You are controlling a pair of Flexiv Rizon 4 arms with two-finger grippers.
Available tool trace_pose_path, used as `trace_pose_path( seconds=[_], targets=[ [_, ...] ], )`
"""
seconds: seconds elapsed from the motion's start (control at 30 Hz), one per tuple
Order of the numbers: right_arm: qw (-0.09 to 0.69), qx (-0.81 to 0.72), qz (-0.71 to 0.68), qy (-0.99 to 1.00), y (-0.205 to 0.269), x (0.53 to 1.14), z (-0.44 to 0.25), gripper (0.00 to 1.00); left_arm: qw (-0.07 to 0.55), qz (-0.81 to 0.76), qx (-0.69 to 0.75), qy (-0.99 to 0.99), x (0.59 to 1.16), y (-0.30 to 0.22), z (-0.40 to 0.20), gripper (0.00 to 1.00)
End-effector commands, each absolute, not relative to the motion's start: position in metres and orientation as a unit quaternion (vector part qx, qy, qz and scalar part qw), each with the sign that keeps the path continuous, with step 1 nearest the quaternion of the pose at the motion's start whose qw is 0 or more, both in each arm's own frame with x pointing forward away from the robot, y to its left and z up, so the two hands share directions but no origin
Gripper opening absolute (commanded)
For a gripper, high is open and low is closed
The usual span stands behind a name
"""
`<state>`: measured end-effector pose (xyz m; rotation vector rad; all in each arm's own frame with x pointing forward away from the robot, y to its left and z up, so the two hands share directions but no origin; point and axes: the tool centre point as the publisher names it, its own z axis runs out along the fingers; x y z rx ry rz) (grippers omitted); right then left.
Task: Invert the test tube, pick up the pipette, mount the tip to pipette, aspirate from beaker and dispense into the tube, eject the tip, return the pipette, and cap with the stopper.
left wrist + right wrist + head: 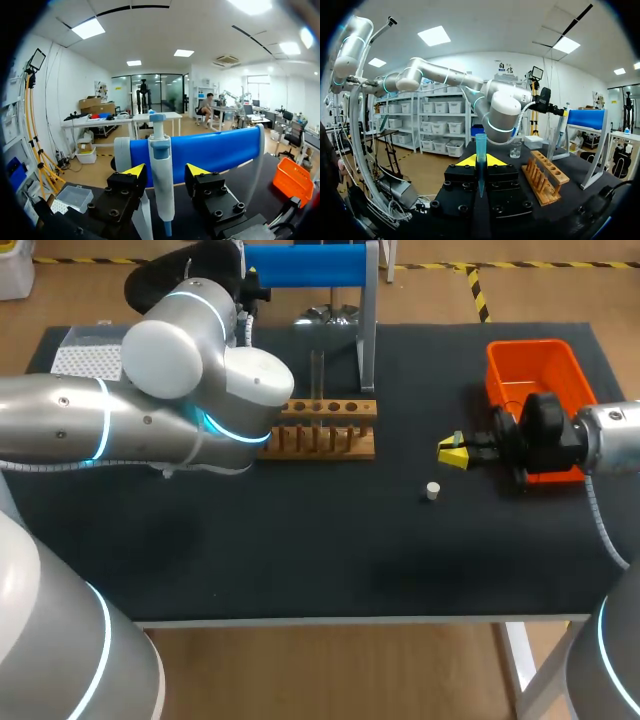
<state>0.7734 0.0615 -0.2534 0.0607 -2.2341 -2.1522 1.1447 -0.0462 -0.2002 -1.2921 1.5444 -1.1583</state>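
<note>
Black tabletop (300, 560).

- White stopper (432, 491): lies alone, right of the tabletop's middle, apart from everything else.
- Right pincer (452, 453): just beyond the stopper, not touching it. The right arm (600, 440) comes in from the right edge. The pincer is clenched on a pipette tip (480, 150). In the right wrist view both yellow fingertips (492, 160) press the tip from two sides, and it is held upright with its narrow end down.
- Orange bin (500, 360): toward the far right corner, behind the right arm's wrist.
- Wooden test tube rack (325, 440): mid-tabletop, toward the far edge. A clear test tube (317, 375) stands upright in its rear row. Cannot tell which end is up.
- Beaker (516, 148): beyond the rack, seen past the right pincer.
- Left arm (200, 350): enters from the left edge and reaches to the far edge.
- Tip box (85, 362): far left corner.
- Blue pipette stand (305, 265): at the far edge, behind the rack.
- Pipette (161, 150): hangs upright on the stand.
- Left pincer (165, 170): half open, closing. The pipette body sits between its fingers, with a visible gap on one side.
</note>
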Motion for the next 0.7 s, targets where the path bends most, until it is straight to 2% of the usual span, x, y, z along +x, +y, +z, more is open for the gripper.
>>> trace_pose_path(
  seconds=[0.03, 0.7],
  targets=[
    [0.019, 0.019, -0.693, -0.72, 0.061, 0.773, -0.253, 0.0, 0.404, -0.461, -0.511, 0.602, 1.151, -0.051, -0.207, 0.46],
    [0.019, 0.019, -0.693, -0.72, 0.061, 0.773, -0.253, 0.0, 0.417, -0.463, -0.521, 0.583, 1.164, -0.05, -0.209, 0.41]
  ],
)
